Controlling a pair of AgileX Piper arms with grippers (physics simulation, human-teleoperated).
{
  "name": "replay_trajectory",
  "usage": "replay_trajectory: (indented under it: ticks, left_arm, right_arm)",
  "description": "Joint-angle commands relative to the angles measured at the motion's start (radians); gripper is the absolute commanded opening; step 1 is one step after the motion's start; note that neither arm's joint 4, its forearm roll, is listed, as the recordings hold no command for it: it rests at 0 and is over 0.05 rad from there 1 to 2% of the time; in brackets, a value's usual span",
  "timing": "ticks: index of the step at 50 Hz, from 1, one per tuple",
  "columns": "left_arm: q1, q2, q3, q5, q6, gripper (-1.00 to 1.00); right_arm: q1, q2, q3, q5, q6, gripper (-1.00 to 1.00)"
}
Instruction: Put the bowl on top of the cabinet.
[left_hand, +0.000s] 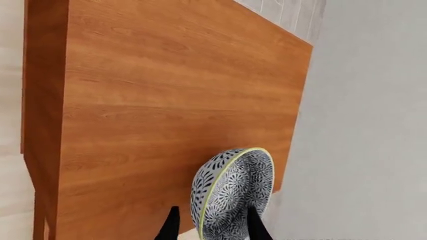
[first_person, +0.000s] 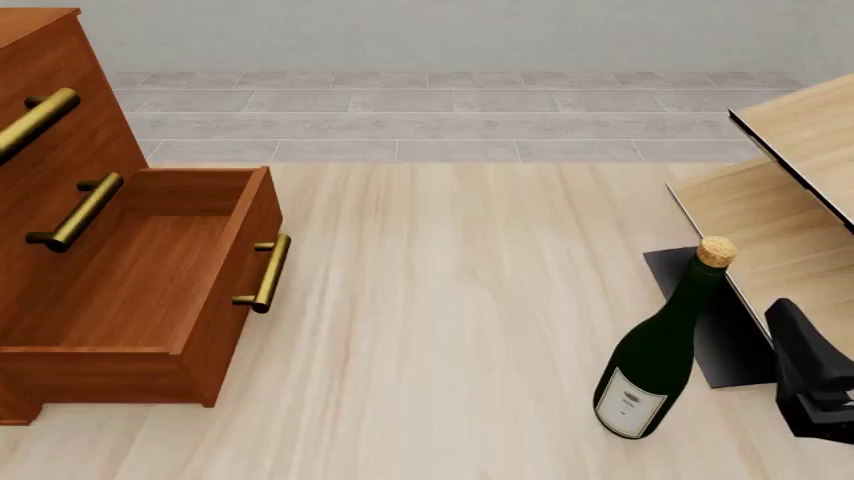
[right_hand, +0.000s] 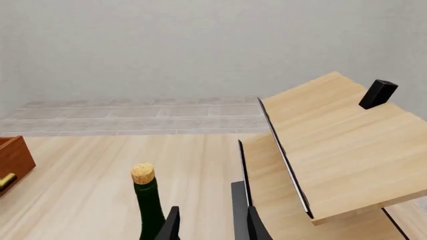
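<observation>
The bowl is shown with its rim between the dark fingers of the left gripper, above the flat reddish-brown top of the cabinet. The jaws are open around the bowl's wall, one finger outside and one inside the rim, and the bowl is about level rather than on edge. Whether it touches the cabinet top cannot be told from the left wrist view, the only view in which the bowl appears.

Risk, as judged: if tilted, the bowl could roll or tip toward the near edge of the cabinet top, beside which it is held, and fall; a thin hold on the rim could also slip.

In the front view the cabinet is seen with one drawer pulled open. The right gripper holds nothing, its fingers slightly parted, near the bottle and the pale shelf unit, well apart from the cabinet.
</observation>
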Motion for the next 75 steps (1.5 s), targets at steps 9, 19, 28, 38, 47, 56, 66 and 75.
replay_trajectory:
  ticks: [9,19,28,38,47,56,66,75]
  left_arm:
    - [0.002,-0.041,-0.041,0.001,0.003,1.00]
    - [-0.006,-0.081,-0.063,0.001,0.066,1.00]
    - [0.019,-0.079,-0.073,0.001,0.188,1.00]
    - [0.038,-0.049,-0.105,0.001,0.319,1.00]
    - [0.078,0.018,-0.191,-0.003,0.491,1.00]
    - [0.129,0.003,-0.085,-0.146,0.660,1.00]
    - [0.148,-0.044,0.008,-0.288,0.762,1.00]
    - [0.142,-0.130,0.115,-0.430,0.816,1.00]
  right_arm:
    - [0.002,-0.001,0.000,0.001,-0.001,1.00]
    - [0.005,-0.009,0.000,0.009,-0.005,1.00]
    - [0.005,-0.011,0.000,0.010,-0.004,1.00]
    - [0.003,-0.017,0.000,0.014,-0.001,1.00]
    - [0.001,-0.013,0.000,0.009,0.002,1.00]
    - [0.000,-0.022,0.000,0.016,0.000,1.00]
    - [-0.005,-0.024,0.000,0.016,-0.001,1.00]
    - [-0.004,-0.020,0.000,0.013,0.000,1.00]
